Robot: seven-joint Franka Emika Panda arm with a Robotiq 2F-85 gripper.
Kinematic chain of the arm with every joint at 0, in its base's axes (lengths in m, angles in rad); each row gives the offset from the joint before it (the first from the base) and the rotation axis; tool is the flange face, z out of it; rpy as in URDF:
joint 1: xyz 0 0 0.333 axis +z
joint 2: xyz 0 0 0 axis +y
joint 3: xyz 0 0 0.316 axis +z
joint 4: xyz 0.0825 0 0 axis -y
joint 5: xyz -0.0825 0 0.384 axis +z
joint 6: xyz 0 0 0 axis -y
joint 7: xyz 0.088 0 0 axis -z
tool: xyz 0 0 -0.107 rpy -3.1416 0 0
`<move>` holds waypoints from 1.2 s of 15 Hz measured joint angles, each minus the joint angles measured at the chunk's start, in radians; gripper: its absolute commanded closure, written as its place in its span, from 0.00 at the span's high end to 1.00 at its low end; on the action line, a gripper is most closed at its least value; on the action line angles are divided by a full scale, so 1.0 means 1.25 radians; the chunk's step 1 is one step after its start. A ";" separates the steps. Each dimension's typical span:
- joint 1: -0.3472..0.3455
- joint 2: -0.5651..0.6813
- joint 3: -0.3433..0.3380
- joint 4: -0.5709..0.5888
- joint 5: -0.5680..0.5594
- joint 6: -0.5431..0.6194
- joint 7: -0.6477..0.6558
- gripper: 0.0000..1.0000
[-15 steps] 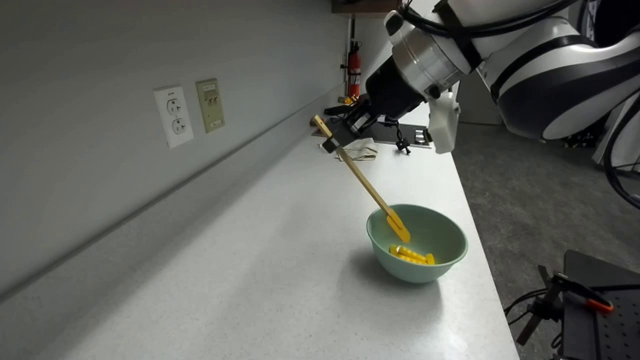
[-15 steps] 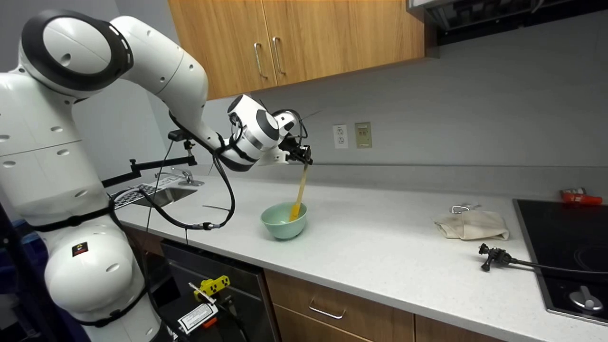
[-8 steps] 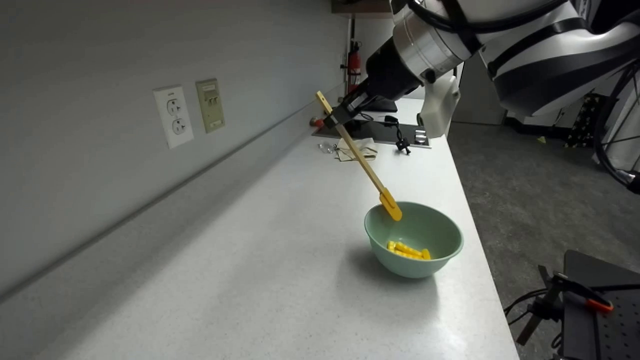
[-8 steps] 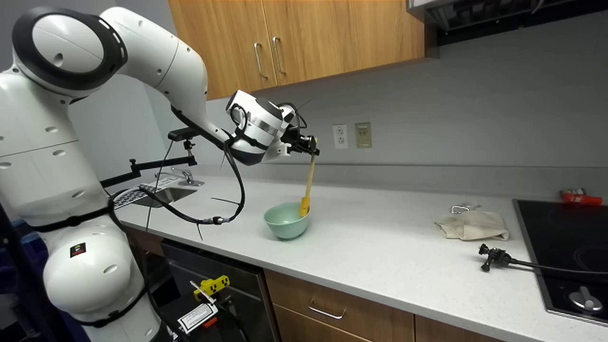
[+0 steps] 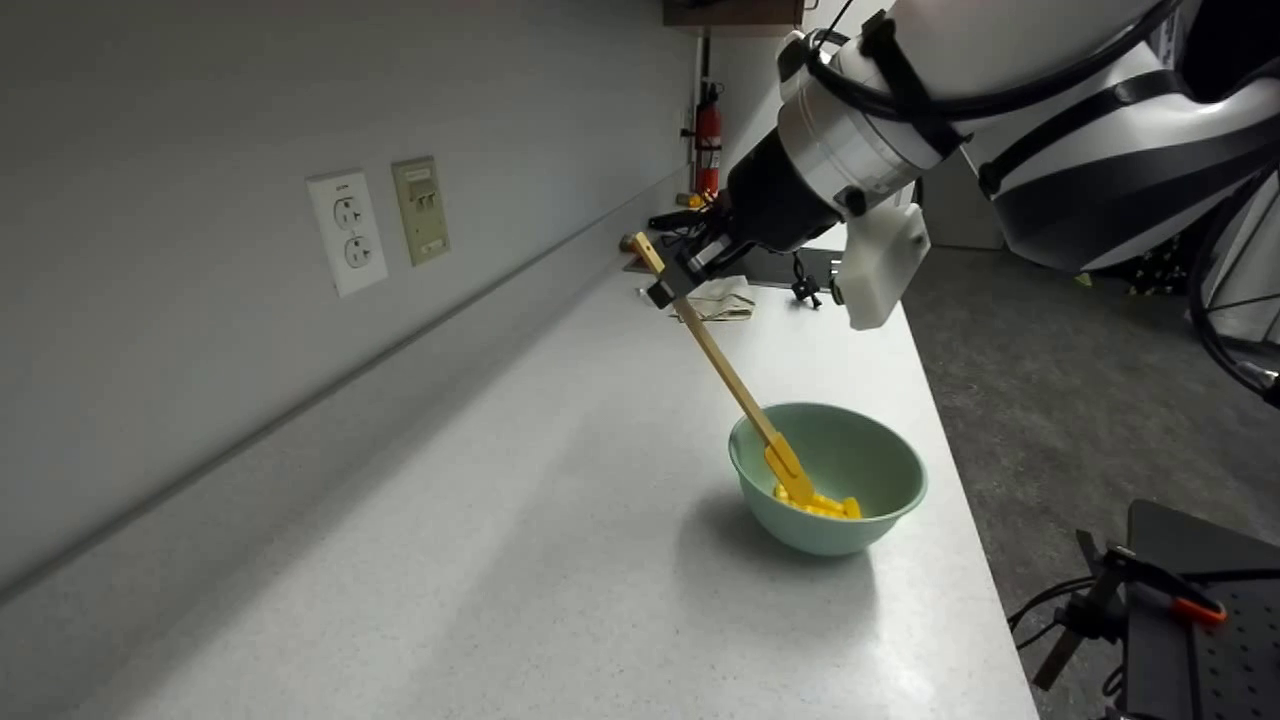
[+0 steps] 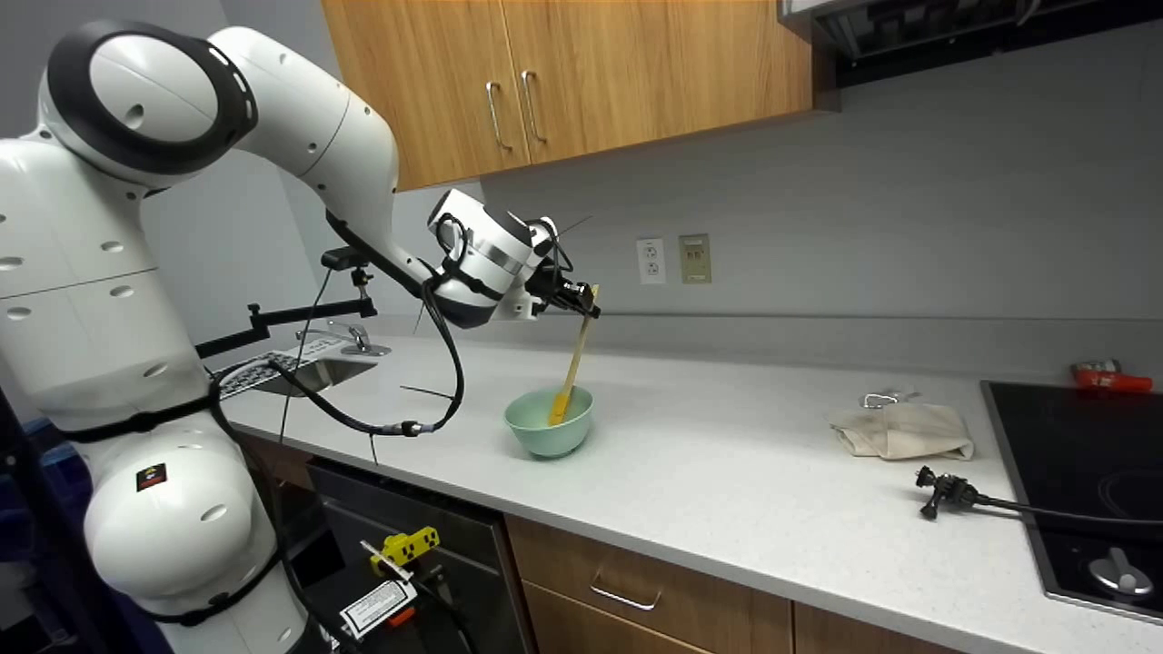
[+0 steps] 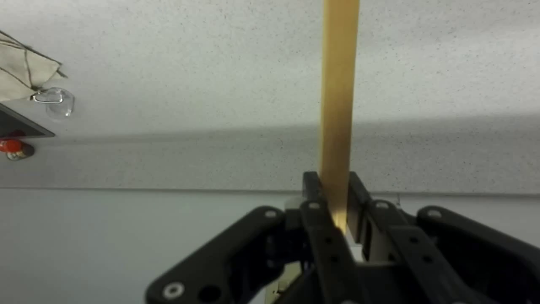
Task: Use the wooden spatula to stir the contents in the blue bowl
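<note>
My gripper is shut on the upper handle of the wooden spatula; it also shows in an exterior view. In the wrist view the fingers pinch the pale wooden handle from both sides. The spatula slants down into the blue bowl, and its yellow head meets the contents, bright yellow bits at the bottom. The bowl also shows in an exterior view, where the contents are hidden behind its wall. In the wrist view the bowl and spatula head are out of view.
The bowl stands near the front edge of the white counter. A beige cloth, a black clamp on a rod and a black cooktop lie farther along. A wall with outlets runs behind. Wooden cabinets hang above.
The spatula rose toward the bowl's rim half a second ago and is now lowered, its head down at the contents. The bowl shifted slightly between one second and half a second ago.
</note>
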 measured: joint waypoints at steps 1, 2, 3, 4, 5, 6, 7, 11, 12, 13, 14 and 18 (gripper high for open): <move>0.000 0.002 0.002 -0.001 0.002 0.000 0.007 0.04; 0.000 0.004 0.004 -0.001 0.004 0.000 0.013 0.04; 0.000 0.005 0.005 -0.002 0.004 0.000 0.019 0.04; 0.000 0.005 0.005 -0.002 0.004 0.000 0.026 0.04; 0.000 0.005 0.005 -0.001 0.002 0.000 0.033 0.04; 0.000 0.005 0.005 0.000 -0.004 0.000 0.042 0.04; 0.000 0.005 0.005 0.003 -0.018 0.000 0.055 0.04; 0.000 0.004 0.004 0.012 -0.062 -0.003 0.085 0.04; 0.000 0.004 0.005 0.011 -0.062 -0.003 0.085 0.04; 0.000 0.004 0.005 0.009 -0.062 -0.003 0.084 0.04; 0.000 0.005 0.005 0.005 -0.060 -0.003 0.080 0.17; 0.000 0.010 0.008 -0.011 -0.024 -0.003 0.051 0.17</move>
